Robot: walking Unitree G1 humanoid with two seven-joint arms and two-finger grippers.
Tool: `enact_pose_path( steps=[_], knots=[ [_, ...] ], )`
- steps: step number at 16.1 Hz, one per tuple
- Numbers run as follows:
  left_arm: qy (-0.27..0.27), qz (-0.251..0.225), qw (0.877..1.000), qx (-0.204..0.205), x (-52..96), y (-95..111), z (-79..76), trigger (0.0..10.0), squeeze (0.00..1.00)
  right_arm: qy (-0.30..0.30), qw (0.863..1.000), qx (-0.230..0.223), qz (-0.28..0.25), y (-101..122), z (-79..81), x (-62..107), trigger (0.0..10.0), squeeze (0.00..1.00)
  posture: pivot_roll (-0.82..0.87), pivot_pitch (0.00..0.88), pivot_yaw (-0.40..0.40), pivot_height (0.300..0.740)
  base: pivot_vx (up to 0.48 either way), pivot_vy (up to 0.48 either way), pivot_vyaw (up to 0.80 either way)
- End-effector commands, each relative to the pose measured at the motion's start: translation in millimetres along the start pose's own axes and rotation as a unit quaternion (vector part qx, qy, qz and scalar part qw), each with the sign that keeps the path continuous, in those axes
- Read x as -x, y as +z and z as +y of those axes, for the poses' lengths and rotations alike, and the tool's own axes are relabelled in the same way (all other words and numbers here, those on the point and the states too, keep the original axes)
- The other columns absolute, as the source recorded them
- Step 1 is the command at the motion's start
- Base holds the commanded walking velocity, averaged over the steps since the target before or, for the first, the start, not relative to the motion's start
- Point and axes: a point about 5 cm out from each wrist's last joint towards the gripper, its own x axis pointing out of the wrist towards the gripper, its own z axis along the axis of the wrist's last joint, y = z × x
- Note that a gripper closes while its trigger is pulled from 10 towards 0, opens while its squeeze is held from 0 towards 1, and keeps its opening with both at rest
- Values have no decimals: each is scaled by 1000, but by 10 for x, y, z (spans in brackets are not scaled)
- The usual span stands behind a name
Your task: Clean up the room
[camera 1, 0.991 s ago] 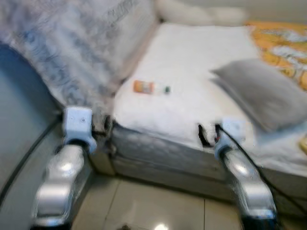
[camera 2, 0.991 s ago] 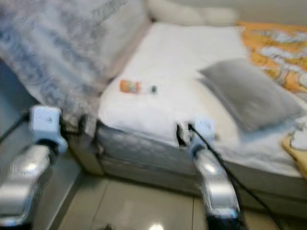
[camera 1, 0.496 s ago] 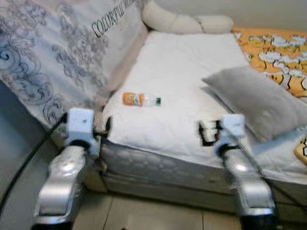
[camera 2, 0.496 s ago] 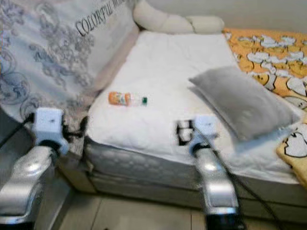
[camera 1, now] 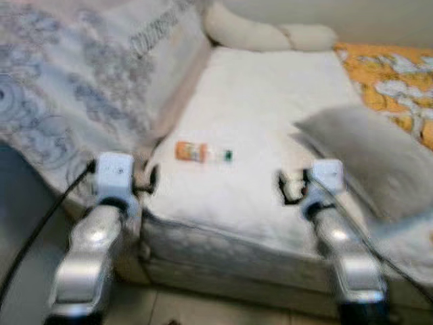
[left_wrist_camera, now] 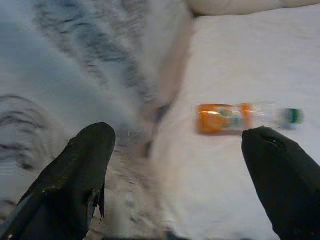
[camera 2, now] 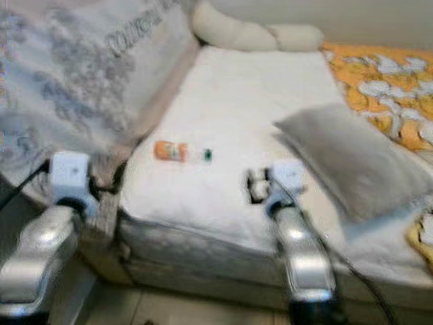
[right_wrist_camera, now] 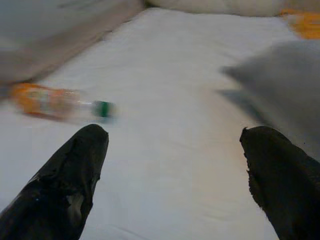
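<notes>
One bottle with an orange label and green cap lies on its side on the white bed — ahead of both grippers, left and right, whose black fingers are spread apart and hold nothing — near a grey pillow.

A bed with a white quilted cover occupies most of the scene; its grey patterned mattress side faces the camera. A grey pillow lies on the bed's right part, beside an orange printed blanket. Cream bolster cushions sit at the far end against a plain pale wall. A patterned grey-white cloth slopes along the left. Pale tiled floor shows below. All views are blurred.
</notes>
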Motion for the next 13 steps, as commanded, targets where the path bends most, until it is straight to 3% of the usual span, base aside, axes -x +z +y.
enact_pose_path(
  steps=[1,13],
  knots=[
    [-11,-6,1000,0,-11,34,-53,10000,180,-15,1000,6,-5,21,-103,19,10000,0,-48,0,22,740,352,0,0],
    [-16,-4,1000,-2,-15,24,-80,10000,180,-16,1000,10,-1,0,-108,16,10000,0,-51,0,26,740,338,0,0]
  ],
)
